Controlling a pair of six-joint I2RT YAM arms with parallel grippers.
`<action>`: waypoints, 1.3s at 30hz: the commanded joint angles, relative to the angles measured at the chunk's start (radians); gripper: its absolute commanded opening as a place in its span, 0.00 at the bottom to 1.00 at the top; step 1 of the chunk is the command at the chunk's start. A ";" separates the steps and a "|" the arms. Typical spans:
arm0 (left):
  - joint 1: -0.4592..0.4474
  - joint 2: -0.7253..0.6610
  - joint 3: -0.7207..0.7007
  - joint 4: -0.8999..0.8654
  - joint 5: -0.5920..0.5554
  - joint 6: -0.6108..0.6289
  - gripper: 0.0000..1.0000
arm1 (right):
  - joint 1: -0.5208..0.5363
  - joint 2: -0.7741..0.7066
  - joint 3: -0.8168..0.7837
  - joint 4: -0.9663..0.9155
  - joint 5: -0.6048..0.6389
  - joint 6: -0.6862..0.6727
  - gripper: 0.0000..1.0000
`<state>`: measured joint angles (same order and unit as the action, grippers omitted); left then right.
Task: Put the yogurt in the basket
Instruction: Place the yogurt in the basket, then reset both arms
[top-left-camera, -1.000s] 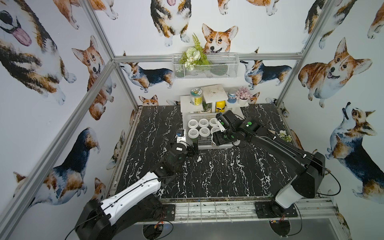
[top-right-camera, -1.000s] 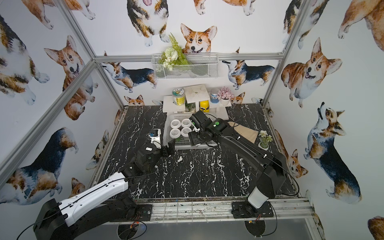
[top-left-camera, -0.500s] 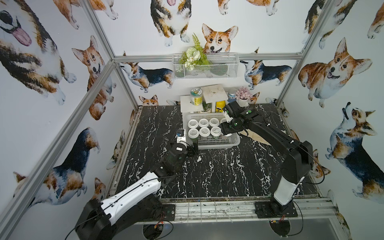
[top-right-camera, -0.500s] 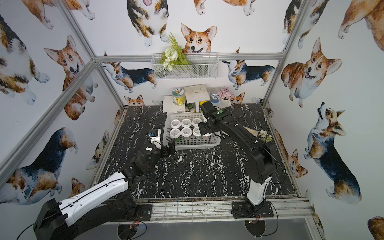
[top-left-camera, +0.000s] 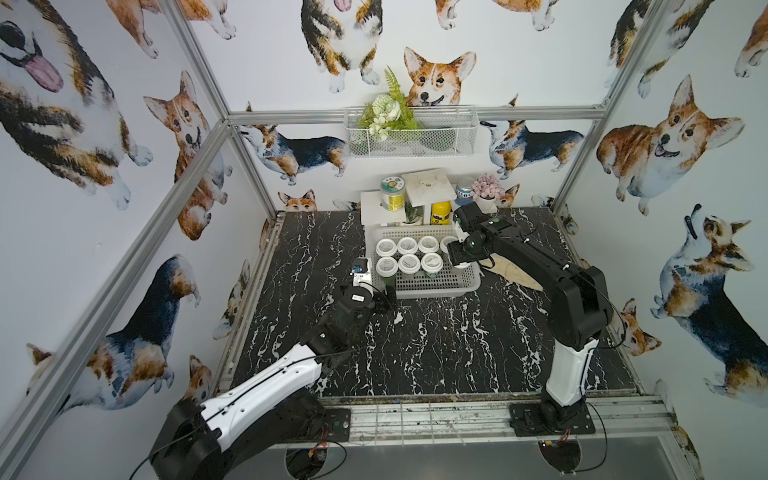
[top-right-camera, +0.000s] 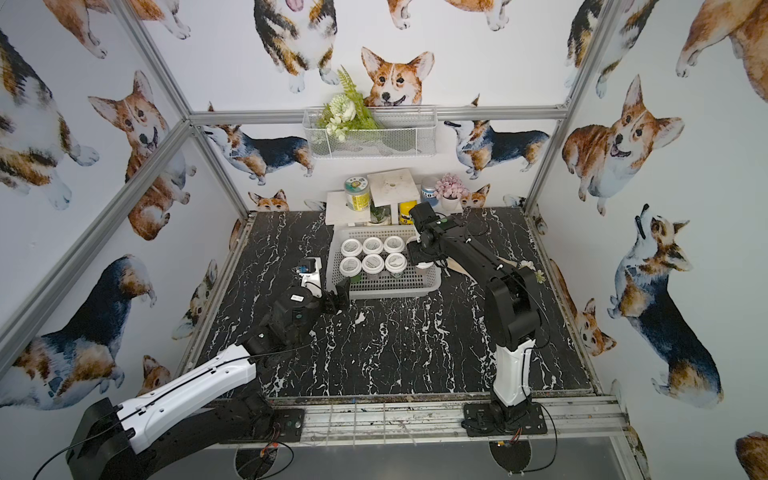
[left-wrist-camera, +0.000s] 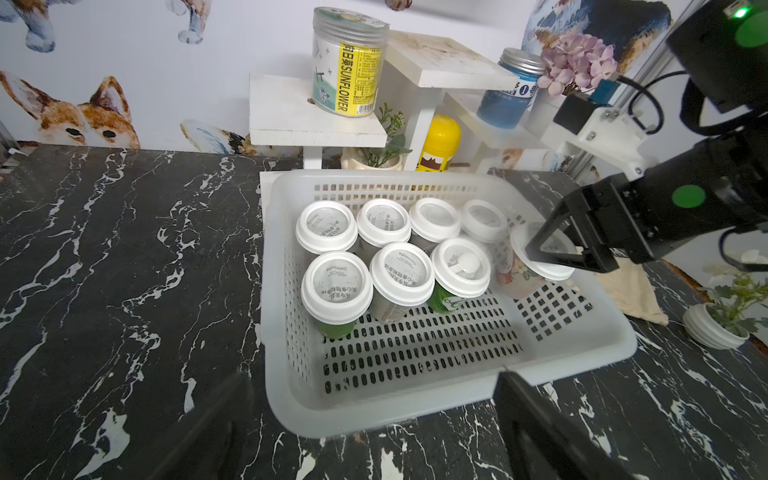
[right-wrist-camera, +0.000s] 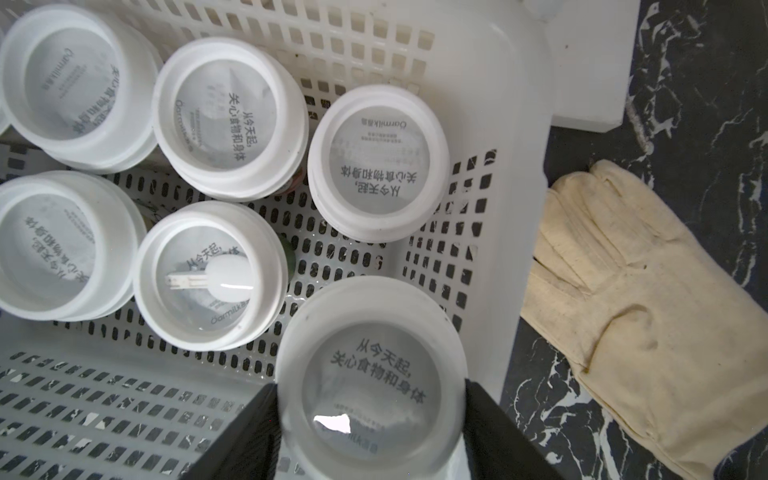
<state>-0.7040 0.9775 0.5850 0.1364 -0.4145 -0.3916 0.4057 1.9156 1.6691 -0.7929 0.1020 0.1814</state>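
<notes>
The black marble table (top-left-camera: 415, 353) is the biggest thing, and the white basket (top-left-camera: 436, 289) sits on it with its long side running left to right. The right arm (top-left-camera: 577, 299) stands up from its base, bends at the elbow and stretches out to the right end of the basket, with its wrist tipped down. The left arm (top-left-camera: 266, 386) lies low and long over the table and points at the front left corner of the basket. The left gripper (top-right-camera: 337, 296) waits just outside that corner with its jaws spread wide and nothing in them. The right gripper (left-wrist-camera: 548, 249) hangs inside the basket at its right end, and its two black fingers (right-wrist-camera: 494, 419) squeeze the lid of the last yogurt cup (right-wrist-camera: 370, 374). This cup stands tall with its lid up and its bottom down. I cannot tell if it touches the basket floor. Seven more yogurt cups (left-wrist-camera: 401, 278) stand inside the basket, lids up, four in the back row and three in the front row, packed toward the left end. A cream glove (right-wrist-camera: 644, 291) lies flat on the table just beside the basket's right side. A tiny white spoon (right-wrist-camera: 216, 283) shows under one lid in the front row.
</notes>
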 joint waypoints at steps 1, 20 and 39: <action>0.001 -0.004 -0.002 0.025 -0.002 0.003 0.96 | -0.001 0.019 -0.008 0.068 -0.001 -0.003 0.70; 0.004 -0.028 -0.004 0.026 -0.032 0.006 0.97 | 0.000 0.020 -0.080 0.169 0.001 -0.007 0.91; 0.324 -0.127 -0.137 0.172 -0.159 0.247 1.00 | -0.086 -0.681 -0.809 0.831 0.238 -0.115 0.99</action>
<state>-0.3870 0.8455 0.5018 0.1635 -0.4789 -0.2695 0.3397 1.2896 0.9882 -0.2214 0.2680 0.1368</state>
